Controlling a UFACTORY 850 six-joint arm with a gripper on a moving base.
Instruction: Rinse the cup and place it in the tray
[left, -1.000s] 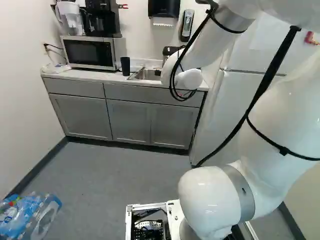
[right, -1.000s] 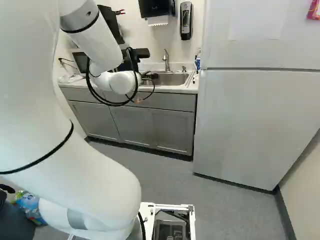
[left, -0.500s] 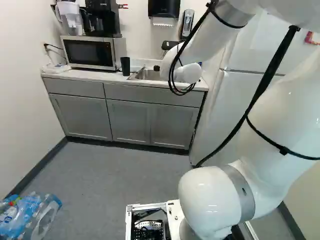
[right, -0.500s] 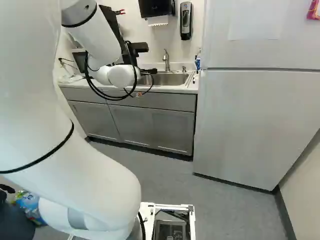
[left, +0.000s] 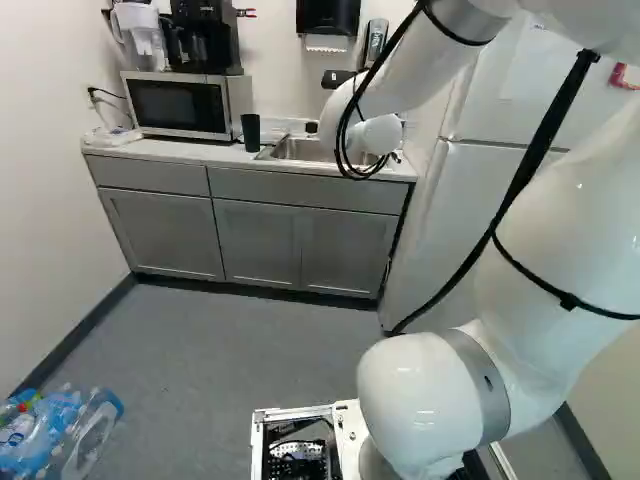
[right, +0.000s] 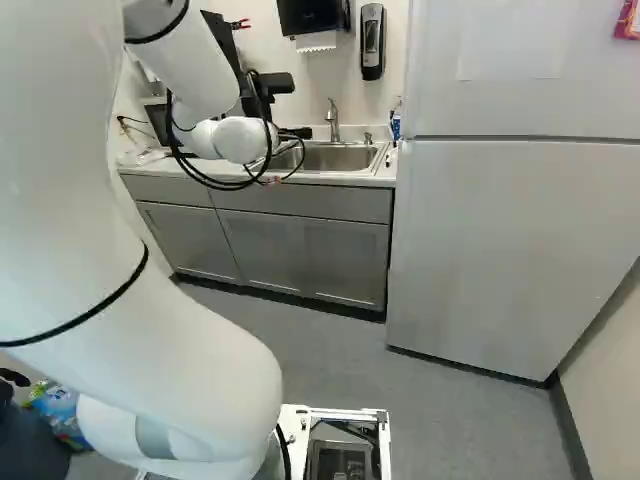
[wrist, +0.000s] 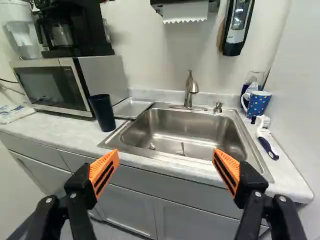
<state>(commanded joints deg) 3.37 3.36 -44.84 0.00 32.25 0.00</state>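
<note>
In the right base view my gripper (right: 270, 86) shows only as a black part beyond the white wrist; its fingertips are hidden there. The wrist view shows the gripper (wrist: 166, 167) wide open, nothing between its orange pads, facing the sink (wrist: 182, 132). A dark, tapered cup (wrist: 103, 113) stands upright on the counter beside the sink, on the microwave side, apart from the fingers. The same cup (left: 251, 133) shows in the left base view. Behind it, between microwave and sink, lies a shallow metal tray (wrist: 132, 107). The faucet (wrist: 190, 91) rises at the sink's back rim.
The microwave (wrist: 52, 85) carries a coffee maker and a water pitcher. Past the sink's other side are a dotted blue mug (wrist: 258, 102) and a brush (wrist: 266, 140). A fridge (right: 500, 240) borders the counter. Bottles (left: 60, 430) lie at the left base view's lower left.
My arm's wrist has risen and shifted slightly left in both base views, uncovering more of the sink. The base, cup and counter things have stayed put.
</note>
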